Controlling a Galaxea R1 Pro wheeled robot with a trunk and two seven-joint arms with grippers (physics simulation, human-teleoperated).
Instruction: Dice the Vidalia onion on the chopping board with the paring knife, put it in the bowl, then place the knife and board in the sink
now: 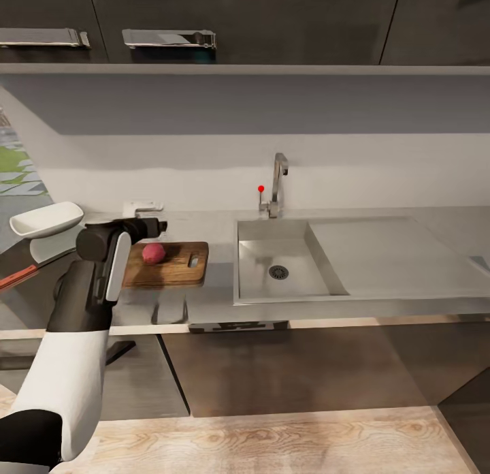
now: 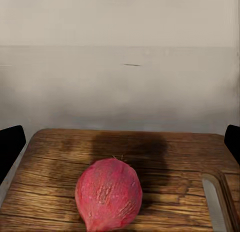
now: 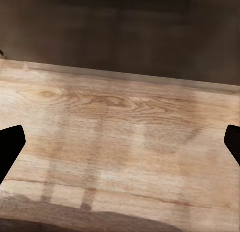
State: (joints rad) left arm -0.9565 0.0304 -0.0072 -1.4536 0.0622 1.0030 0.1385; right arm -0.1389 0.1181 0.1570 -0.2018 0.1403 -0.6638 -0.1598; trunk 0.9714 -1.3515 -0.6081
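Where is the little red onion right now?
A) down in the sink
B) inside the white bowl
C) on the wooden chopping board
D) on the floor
C. The Vidalia onion sits on the chopping board, left of the sink, whose basin shows just its drain. The left wrist view also shows the onion resting on the wood, between the left gripper's spread fingertips.

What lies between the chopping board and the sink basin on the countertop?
Nothing: in the head view, only bare countertop separates the chopping board from the sink.
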